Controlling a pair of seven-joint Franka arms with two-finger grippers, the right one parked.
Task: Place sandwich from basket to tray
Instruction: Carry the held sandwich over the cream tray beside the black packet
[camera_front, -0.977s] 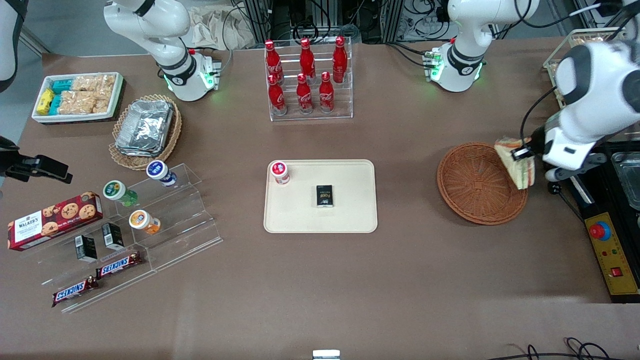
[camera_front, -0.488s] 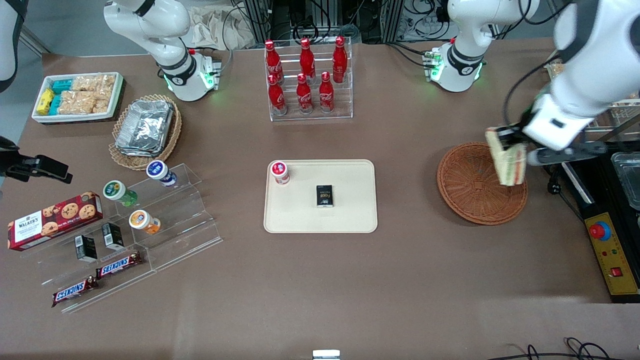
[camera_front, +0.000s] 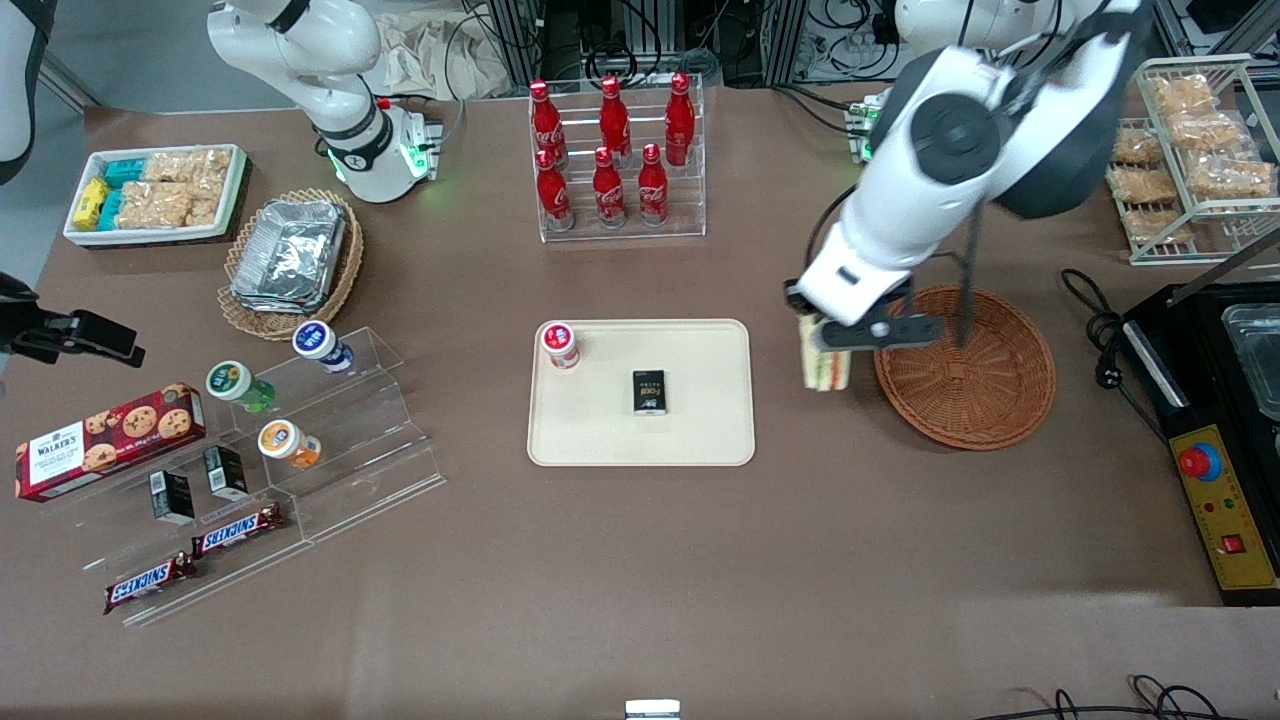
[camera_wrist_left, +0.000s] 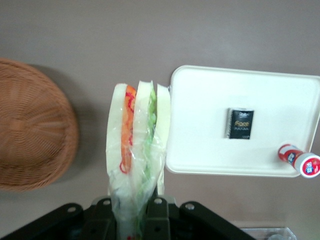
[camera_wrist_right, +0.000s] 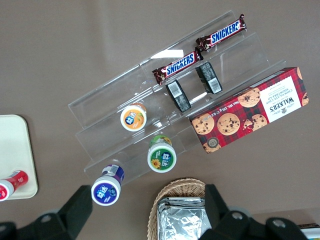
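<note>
Already the pick is done: the gripper (camera_front: 826, 338) has its jaws clamped on the sandwich (camera_front: 826, 366), which hangs wrapped in clear film above the bare table between the basket (camera_front: 965, 368) and the tray (camera_front: 640, 392). From the wrist view the sandwich (camera_wrist_left: 137, 145) is seen edge-on, orange and green filling showing between the bread slices, its tip close to the tray's rim but not yet over it. What is left, as I judge it, is the last stretch of carry toward 9 o'clock in the front view, then lowering and letting go.

The basket now holds nothing; its woven floor is bare. The tray is not empty: a red-capped small bottle (camera_front: 560, 344) lies in its 10 o'clock corner, and a small black box (camera_front: 650, 391) sits near its middle. The free part of the tray lies from 3 to 5 o'clock of the box, nearest the gripper, and looks to me the natural spot for the sandwich.
</note>
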